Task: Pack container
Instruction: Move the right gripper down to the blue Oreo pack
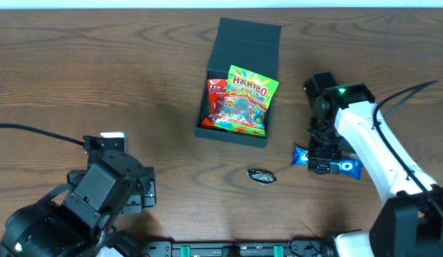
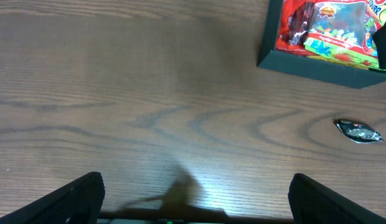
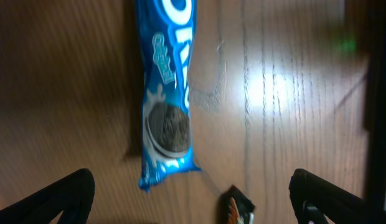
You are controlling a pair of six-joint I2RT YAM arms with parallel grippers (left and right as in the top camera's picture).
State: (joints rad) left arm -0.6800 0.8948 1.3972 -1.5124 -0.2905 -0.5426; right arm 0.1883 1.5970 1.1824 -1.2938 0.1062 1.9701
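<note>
We see the right gripper (image 3: 192, 193) bent down over the Oreo pack (image 3: 165, 93), fingers apart, left gripper (image 2: 196, 196) lower left, likewise spread.

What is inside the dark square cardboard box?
The dark teal-black cardboard box holds a green Haribo gummy bag overlapping a red snack packet; anything beneath them is hidden.

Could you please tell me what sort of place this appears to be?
Probably a robot lab workbench: a left arm and right arm work at a wood-grain table, with an Oreo packet and open container laid out as test props.
</note>
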